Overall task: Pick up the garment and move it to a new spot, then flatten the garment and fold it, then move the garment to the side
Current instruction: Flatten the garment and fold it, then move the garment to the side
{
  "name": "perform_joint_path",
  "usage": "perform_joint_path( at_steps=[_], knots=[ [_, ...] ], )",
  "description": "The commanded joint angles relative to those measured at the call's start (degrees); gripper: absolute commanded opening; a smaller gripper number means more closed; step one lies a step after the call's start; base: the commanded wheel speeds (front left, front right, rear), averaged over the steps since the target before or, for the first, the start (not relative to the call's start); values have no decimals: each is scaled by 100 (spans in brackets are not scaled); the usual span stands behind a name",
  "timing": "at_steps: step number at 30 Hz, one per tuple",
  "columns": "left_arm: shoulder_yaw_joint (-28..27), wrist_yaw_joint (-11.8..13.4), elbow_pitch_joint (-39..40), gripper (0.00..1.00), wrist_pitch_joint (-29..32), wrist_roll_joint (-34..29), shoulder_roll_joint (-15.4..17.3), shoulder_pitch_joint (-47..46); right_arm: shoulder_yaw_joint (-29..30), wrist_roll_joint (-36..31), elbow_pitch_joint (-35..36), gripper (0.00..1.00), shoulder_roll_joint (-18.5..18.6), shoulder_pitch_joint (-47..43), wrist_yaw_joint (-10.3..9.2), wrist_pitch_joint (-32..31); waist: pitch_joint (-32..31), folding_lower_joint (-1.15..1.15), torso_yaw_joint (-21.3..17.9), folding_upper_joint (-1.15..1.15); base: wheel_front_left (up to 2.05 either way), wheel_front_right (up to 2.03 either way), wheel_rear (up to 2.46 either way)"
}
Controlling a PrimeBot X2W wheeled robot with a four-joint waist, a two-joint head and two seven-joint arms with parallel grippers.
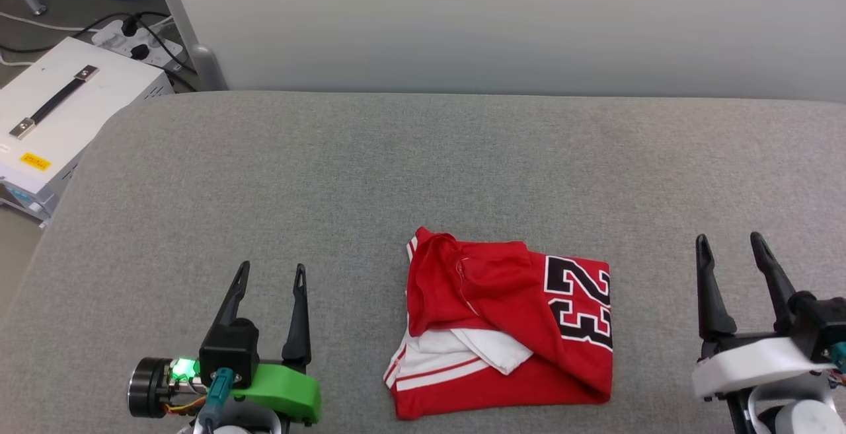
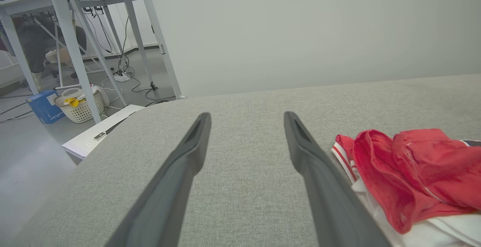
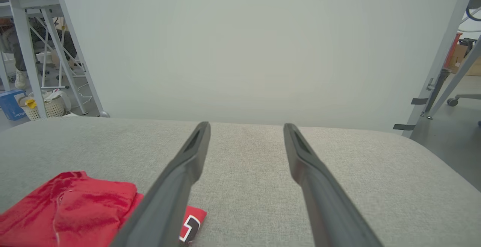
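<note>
Left gripper is held wide open with nothing between the fingers, and it's parked well above the grey padded top near the front edge. Same deal for the right gripper: the fingers are spread wide, nothing is gripped, and bare grey fabric is seen between them in the right wrist view. The shirt is laid between the two, apart from both and touched by neither. It's folded into a rough, lumpy rectangle. The red body is bunched on top, a white sleeve with red stripes is poking out at the lower left, and a black "23" outlined in white is turned sideways on the right part. Further out, a pale plain wall is seen behind the padded top. A white box with a black handle and a power strip are found on the floor off the far left corner. A white basket and a blue box can be made out under the desks in the left wrist view.
</note>
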State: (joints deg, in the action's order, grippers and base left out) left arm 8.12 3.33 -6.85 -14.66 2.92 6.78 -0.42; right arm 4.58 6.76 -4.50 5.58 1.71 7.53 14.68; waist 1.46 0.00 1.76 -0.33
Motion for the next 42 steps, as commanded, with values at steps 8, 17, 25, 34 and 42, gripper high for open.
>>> perform_joint_path(
  at_steps=[8,17,25,34,42],
  knots=[
    [-45,10,22,100,-34,-6,19,189,-121,-166,242,100,-215,-575,-4,31,-17,0,71,33,0,0,0],
    [-72,13,-8,100,-34,-9,8,203,-167,-334,293,100,-255,-610,-4,31,-9,0,72,33,0,0,0],
    [-87,-7,-22,100,-34,-12,-2,97,-140,-332,476,100,359,383,-4,16,126,0,73,33,0,0,0],
    [-90,-32,-5,100,-34,-18,-31,-78,-1577,507,346,100,1638,1909,-4,-1854,375,0,98,33,0,0,0],
    [-94,-57,9,100,-34,-23,-63,-202,-2511,2256,10,100,2471,2211,-4,-4387,570,0,171,33,0,0,0]
  ],
)
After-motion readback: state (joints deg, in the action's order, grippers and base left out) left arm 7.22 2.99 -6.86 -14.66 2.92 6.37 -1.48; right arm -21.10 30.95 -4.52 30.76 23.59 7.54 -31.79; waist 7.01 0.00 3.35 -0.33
